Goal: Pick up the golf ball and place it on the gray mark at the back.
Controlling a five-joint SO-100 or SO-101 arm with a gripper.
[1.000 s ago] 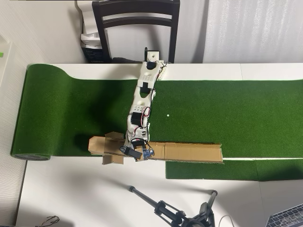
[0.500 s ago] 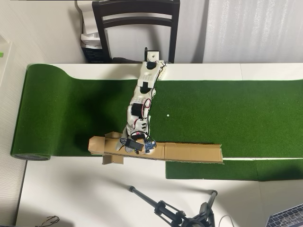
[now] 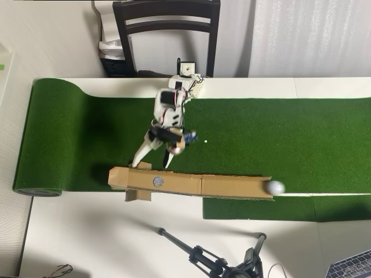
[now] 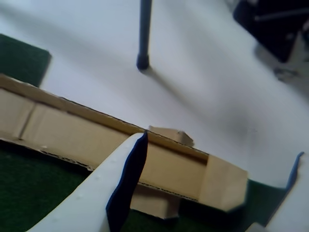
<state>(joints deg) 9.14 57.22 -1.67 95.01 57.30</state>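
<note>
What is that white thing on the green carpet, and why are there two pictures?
The white thing is a small robot arm. One picture comes from a camera looking straight down. The other comes from a camera riding on the arm, so it sees the arm's own pincher, called the end effector.

On the table lies green turf, like a mini golf course. Along its near edge sits a long cardboard channel. A small gray mark is on the cardboard, and nothing rests on it. The white golf ball is rolling off the channel's right end in the overhead view, far from the arm.

The end effector is open and holds nothing. A chair stands behind the table, and a tripod stands in front.
</note>
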